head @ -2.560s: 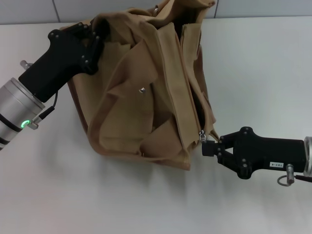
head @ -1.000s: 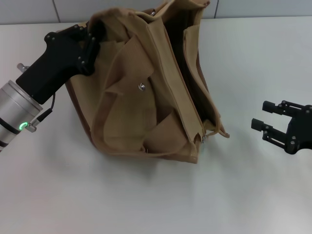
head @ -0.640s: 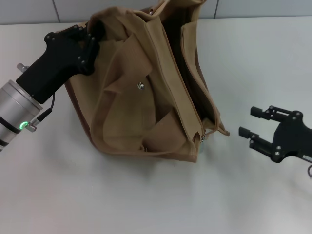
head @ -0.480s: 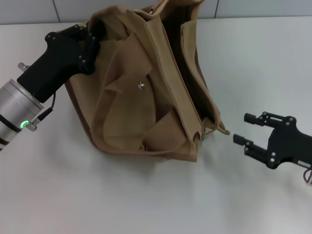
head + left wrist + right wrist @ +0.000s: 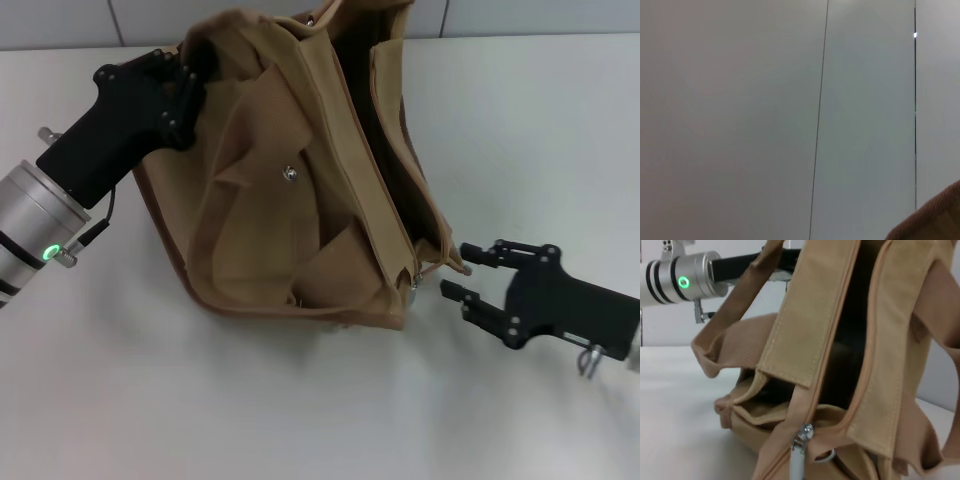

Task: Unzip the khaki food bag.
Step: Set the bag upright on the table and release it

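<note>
The khaki food bag (image 5: 270,200) lies slumped on the white table (image 5: 200,400), with its top zipper parted and a dark opening (image 5: 385,150) showing. Its metal zipper pull (image 5: 412,287) hangs at the near right corner and also shows in the right wrist view (image 5: 802,435). My right gripper (image 5: 455,270) is open and empty, just right of that corner and close to the pull. My left gripper (image 5: 188,80) is shut on the bag's far left edge and holds it up. A snap (image 5: 289,174) shows on the front pocket.
The grey wall (image 5: 60,20) runs along the table's far edge behind the bag. The left wrist view shows only wall panels and a sliver of tan fabric (image 5: 935,220). My left arm (image 5: 685,280) shows behind the bag in the right wrist view.
My right gripper let go of the zipper pull, drew back to the right, and has now come back left to the bag's near corner, open. The left gripper has kept its hold.
</note>
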Available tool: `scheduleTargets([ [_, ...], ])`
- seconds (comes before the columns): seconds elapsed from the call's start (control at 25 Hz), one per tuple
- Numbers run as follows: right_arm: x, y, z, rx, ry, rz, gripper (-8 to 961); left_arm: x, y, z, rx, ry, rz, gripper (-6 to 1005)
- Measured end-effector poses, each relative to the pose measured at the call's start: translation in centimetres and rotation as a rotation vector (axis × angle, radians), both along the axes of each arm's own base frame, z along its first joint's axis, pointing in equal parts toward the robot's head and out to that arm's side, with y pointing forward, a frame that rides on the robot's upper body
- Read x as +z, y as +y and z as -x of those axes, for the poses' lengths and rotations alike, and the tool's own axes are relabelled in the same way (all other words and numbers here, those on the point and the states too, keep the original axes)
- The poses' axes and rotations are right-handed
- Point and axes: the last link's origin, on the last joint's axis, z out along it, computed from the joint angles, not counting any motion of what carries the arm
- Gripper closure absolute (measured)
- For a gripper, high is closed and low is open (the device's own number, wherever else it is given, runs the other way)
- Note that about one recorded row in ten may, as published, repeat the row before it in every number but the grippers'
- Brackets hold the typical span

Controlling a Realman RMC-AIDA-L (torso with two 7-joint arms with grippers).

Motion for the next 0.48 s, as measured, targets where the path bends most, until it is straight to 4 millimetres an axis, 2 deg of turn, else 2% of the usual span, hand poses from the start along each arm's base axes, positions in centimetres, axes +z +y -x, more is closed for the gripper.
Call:
scheduleTargets([
  [0.2,-1.2,0.7,1.0,0.029,-0.004,-0.01,506,-0.1,0.0,0.0,-0.001,0.001,0.004,827],
  [0.48,-1.2,1.0,1.3,0.037,0.004,-0.058,691,-0.1,0.0,0.0,0.0,0.001,0.007,826],
])
